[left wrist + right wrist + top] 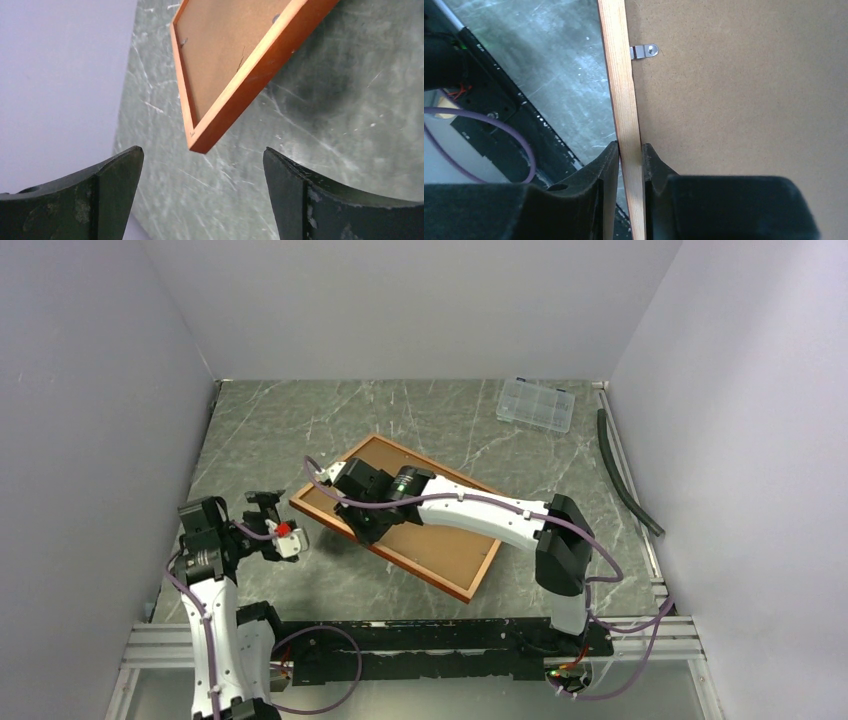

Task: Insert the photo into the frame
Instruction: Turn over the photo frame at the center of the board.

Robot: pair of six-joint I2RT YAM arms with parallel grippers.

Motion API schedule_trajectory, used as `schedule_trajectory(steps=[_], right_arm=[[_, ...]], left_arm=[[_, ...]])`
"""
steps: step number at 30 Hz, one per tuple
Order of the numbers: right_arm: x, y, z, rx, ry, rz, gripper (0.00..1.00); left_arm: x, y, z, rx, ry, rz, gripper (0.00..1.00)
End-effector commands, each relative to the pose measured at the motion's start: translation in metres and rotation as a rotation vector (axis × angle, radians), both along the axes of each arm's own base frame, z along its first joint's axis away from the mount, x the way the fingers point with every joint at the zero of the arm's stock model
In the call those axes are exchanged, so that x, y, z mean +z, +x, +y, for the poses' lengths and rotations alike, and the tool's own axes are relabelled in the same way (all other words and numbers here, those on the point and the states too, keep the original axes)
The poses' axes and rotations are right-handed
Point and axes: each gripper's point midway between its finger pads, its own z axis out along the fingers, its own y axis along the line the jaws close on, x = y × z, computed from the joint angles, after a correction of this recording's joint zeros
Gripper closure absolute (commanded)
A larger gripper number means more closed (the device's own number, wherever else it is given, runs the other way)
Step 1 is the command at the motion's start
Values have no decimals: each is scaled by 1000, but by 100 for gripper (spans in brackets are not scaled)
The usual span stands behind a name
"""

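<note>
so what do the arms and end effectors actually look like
Both the left arm and right arm are white tubular links with bulky black joint housings. A thin purple cable loops along each. The left end effector has dark, matte, scuffed fingers and a small red mark. The right end effector is equally dark.

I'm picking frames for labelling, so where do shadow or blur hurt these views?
Left wrist: the frame throws a soft dark shadow on the table. Right wrist: the right tool is dark and soft up close; the clip is crisp. Top external: even light, no glare.
</note>
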Motion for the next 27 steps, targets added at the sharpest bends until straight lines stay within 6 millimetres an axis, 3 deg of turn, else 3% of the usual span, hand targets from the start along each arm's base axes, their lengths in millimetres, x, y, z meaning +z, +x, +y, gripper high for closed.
schedule_trajectory(steps=[1,4,8,18,27], right_arm=[[42,-8,16,11,114,45,100],[49,-13,18,21,135,67,100],[58,-18,20,34,161,84,100],[76,-20,22,49,190,89,100],[85,-26,21,73,201,115,100]], left_arm=[[15,9,-12,-208,151,-235,5],[11,8,-16,-276,214,-284,5],[19,16,-21,-328,247,-366,5],[-3,9,-34,-520,340,-294,5],[2,32,-50,-545,368,-322,30]])
